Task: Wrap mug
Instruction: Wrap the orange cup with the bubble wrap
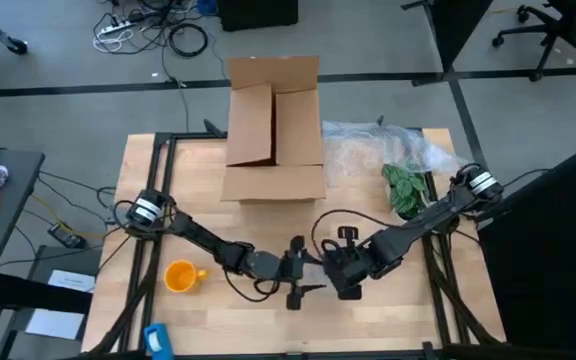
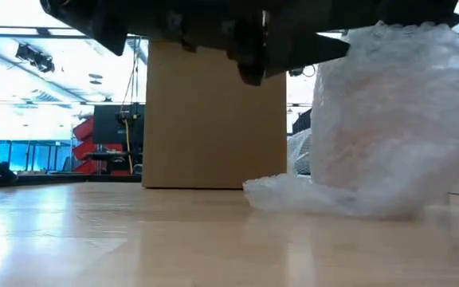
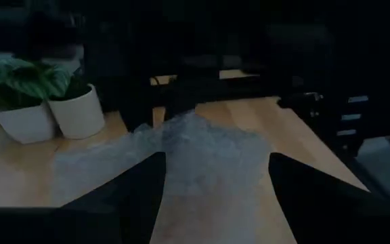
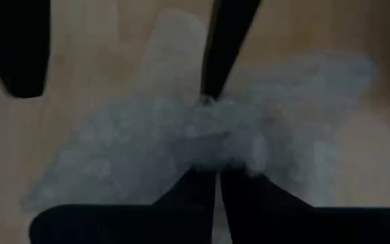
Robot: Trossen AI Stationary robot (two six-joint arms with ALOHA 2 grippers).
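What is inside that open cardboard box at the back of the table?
From above, the cardboard box shows only brown inner walls and flaps; nothing visible lies in it. Its bottom corners are shadowed, so small items cannot be ruled out. The mug sits outside, near the table's front.

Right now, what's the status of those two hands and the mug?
Left hand open, mid-table. Right hand shut on plastic sheet. Mug unwrapped, apart at left. No obstacle seen.
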